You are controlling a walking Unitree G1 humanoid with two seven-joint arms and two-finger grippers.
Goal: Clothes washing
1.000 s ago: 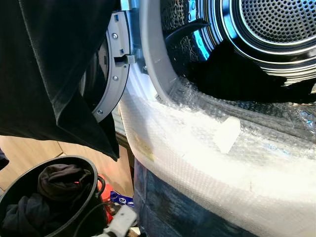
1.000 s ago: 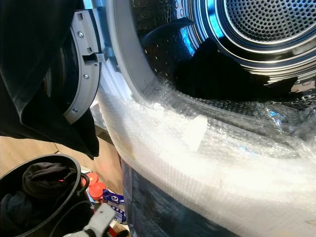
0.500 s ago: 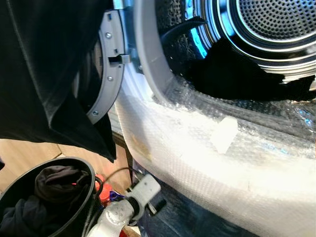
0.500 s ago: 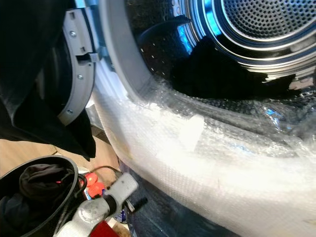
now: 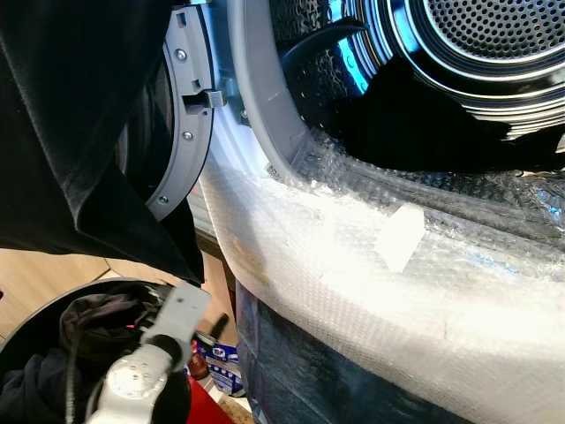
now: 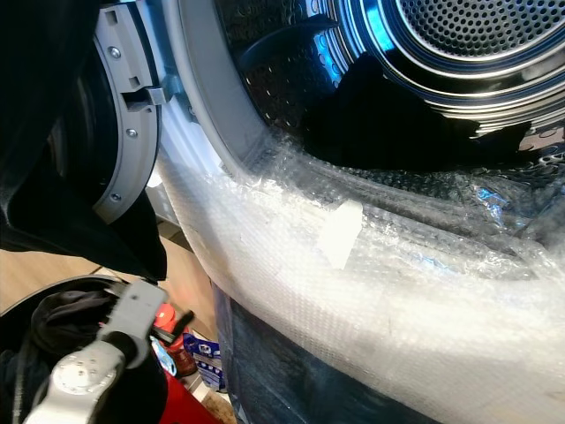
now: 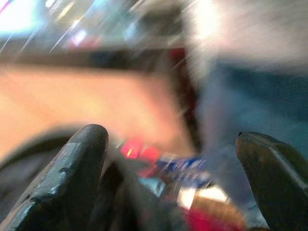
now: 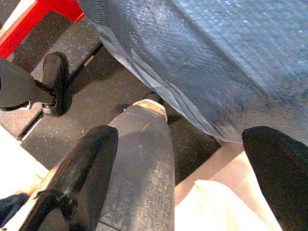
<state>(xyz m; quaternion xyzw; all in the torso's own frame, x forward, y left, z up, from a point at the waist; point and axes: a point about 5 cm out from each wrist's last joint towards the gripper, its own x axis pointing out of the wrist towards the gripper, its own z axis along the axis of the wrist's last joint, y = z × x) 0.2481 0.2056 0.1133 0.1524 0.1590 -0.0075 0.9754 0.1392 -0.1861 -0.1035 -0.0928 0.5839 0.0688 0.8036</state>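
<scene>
Hovering wide open and empty, left claw [image 7: 168, 178] sits above basket [image 5: 26, 329] of dark clothes [image 5: 97, 322].

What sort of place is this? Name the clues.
Probably a home laundry corner: an open front-loading washer drum with its rim wrapped in bubble wrap, and a dark basket of dark clothes on the dark speckled floor.

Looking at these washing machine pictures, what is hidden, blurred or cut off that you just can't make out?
- Round black laundry basket: cut off by the eye views' lower left corner; the silver left arm covers part of its dark clothes.
- Dark garment in the perforated steel drum: too black to tell its shape.
- Left pincer: open, but everything past it is motion-blurred.
- Black cloth hanging at left: its top runs off the frame.
</scene>
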